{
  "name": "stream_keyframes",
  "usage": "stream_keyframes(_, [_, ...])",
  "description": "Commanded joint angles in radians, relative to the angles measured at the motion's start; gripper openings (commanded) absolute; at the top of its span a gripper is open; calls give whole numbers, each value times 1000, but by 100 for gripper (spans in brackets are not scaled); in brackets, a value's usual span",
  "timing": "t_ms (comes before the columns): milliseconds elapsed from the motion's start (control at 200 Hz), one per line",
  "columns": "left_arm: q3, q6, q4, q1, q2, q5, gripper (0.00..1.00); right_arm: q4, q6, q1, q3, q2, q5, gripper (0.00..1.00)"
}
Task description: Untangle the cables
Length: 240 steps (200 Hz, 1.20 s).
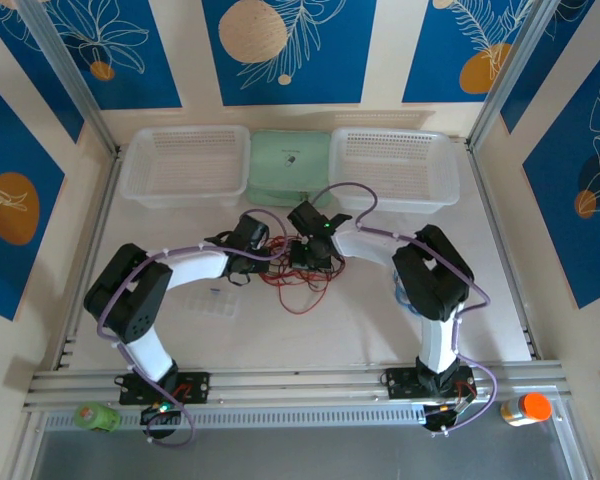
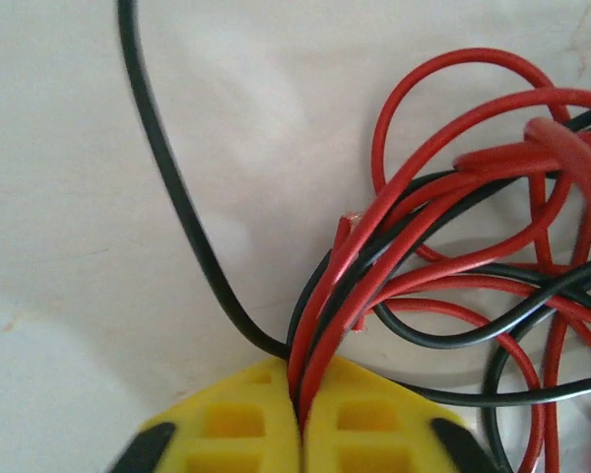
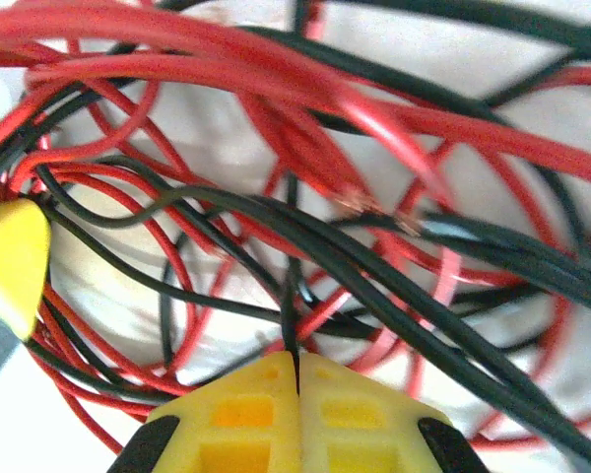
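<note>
Jaws on both arms were clamped on wire. Those of the left gripper (image 2: 300, 399) pinched a small bundle of red and black strands together. Those of the right gripper (image 3: 297, 379) nipped what looked like a single black strand.

The cables (image 1: 298, 283) lay as one knot at the middle of the worktop (image 1: 370, 325), directly beneath the two grippers, with loose red loops trailing toward 6 o'clock. In the left wrist view one black strand swung away toward 11 o'clock, apart from the rest, but toward 3 o'clock red and black loops crossed each other again and again. The right wrist view showed crossings everywhere. The other arm's yellow fingertip (image 3: 10, 261) sat at 9 o'clock, so the two grips were close together.

Judged from that, the untangling had hardly advanced. Holds were taken, yet no strand lay wholly by itself and the colours were thoroughly mingled. Drawing the strands apart and laying them out separately remained to do.

Beyond the knot, two white baskets (image 1: 185, 165) stood at about 11 and 1 o'clock, with a green pouch (image 1: 290, 160) between them at 12.
</note>
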Motion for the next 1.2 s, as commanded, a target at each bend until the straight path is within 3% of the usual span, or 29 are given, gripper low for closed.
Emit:
stream_keyframes(0, [5,41,-93,17,3,-88,0,-90,-11,-41,-64,-117,54,0])
stream_keyframes(295, [65,110,-205,19,-106,-146,0,-105,-41,-144,-188,-411,-30,0])
stream_keyframes(505, [105,145,-225,19,-205,-51,0,-142,-43,-187,-219,-463,-39,0])
stream_keyframes(595, [129,144,-235,18,-223,17,0,-120,-25,-176,-227,-444,-72,10])
stream_keyframes(715, [144,125,-233,7,-247,91,0,-64,2,-135,-229,-407,-108,35])
stream_keyframes(880, [157,120,-231,-11,-315,168,0,-16,-41,-112,-207,-367,-104,58])
stream_keyframes(1095, [209,154,-260,-21,-372,322,0,87,-257,-113,-193,-344,-22,78])
stream_keyframes(1196, [233,185,-275,-29,-381,382,0,217,-372,-143,-218,-341,-106,80])
